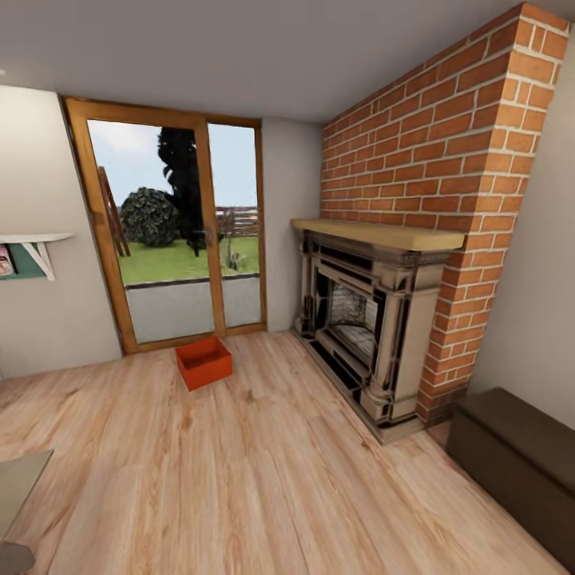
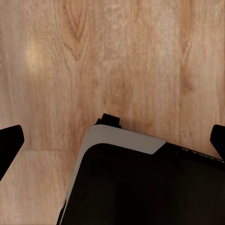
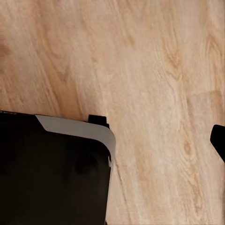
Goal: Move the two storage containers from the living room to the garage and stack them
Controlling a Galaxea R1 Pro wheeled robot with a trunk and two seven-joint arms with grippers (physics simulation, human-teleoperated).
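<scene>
From where the robot's head looks, the living room opens out ahead: light wood-plank flooring (image 1: pixel 263 471) runs across to a pair of glass doors (image 1: pixel 180 239) in a wooden frame at about eleven o'clock, with lawn, a bush and a fence visible beyond the panes. One orange-red storage container (image 1: pixel 204 362) sits on the planks just in front of those doors, at roughly eleven o'clock too, upright, open side up, turned a little askew to the door line and apart from everything else. I can make out only this one box.

At about one o'clock stands the brick fireplace (image 1: pixel 375 335), its chimney breast (image 1: pixel 431 152) climbing to the ceiling and a pale wooden mantel (image 1: pixel 383 234) laid across the top of the dark surround. Further round, near four o'clock, a dark brown low bench (image 1: pixel 519 463) rests against the cream wall. At nine o'clock a small white shelf bracket (image 1: pixel 36 247) juts from the wall.

Looking down along the left arm, the left gripper (image 2: pixel 112 140) hangs over bare planks, its two dark fingertips (image 2: pixel 10 140) spread wide at either edge, nothing between them; the robot's dark base with a pale rim (image 2: pixel 124 140) lies beneath. On the right arm, the right gripper (image 3: pixel 140 140) shows just one fingertip (image 3: pixel 218 138), so I cannot tell how its jaws stand.
</scene>
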